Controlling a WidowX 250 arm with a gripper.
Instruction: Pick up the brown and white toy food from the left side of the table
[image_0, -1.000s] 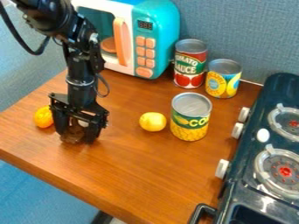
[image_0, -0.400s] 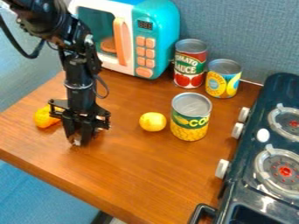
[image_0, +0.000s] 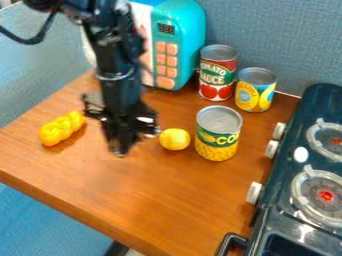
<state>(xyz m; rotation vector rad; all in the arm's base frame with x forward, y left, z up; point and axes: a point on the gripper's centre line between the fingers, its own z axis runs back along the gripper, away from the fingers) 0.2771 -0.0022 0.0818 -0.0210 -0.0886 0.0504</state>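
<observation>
The gripper (image_0: 120, 150) hangs above the left-middle of the wooden table, pointing down, with its fingers close together and blurred. To its right, and nearest to it, is a round yellow lemon-like toy (image_0: 175, 139). A lumpy, braided-looking yellow toy (image_0: 62, 128) lies to the left, apart from the gripper. Just right of the lemon-like toy stands a corn can (image_0: 218, 134). Nothing can be made out for certain between the fingertips.
A teal and white toy microwave (image_0: 180, 45) stands at the back, partly behind the arm. A tomato sauce can (image_0: 217, 72) and a yellow-labelled can (image_0: 255, 90) are beside it. A dark toy stove (image_0: 294, 200) lines the right side of the wooden table (image_0: 180, 200).
The gripper's fingers have come together, and it has since moved right and a little up in the view. More of the braided-looking yellow toy is uncovered. The cans and lemon-like toy stay put.
</observation>
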